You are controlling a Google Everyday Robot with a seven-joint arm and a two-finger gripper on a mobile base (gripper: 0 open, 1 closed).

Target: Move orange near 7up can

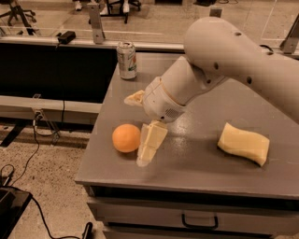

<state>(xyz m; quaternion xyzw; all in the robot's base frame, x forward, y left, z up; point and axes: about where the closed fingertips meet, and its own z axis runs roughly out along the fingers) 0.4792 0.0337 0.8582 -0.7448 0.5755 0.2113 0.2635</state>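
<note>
Your gripper (135,128) is hanging with fingers spread, holding nothing; the orange (125,138) is sitting just left of the nearer finger (150,142) (front-left on the table (201,170)), and the can (126,59) is standing well behind it

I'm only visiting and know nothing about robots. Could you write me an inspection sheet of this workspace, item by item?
Surface: grey table with a smooth top.
Job's things: orange near the front left edge; can upright at the back left corner, well apart from it.
Clutter: yellow sponge on the right.
Grippers: gripper open and low over the table, one finger just right of the orange; contact cannot be told.
Cables: black cable on the floor, left.
Surroundings: drawer under the table; office chairs behind.
</note>
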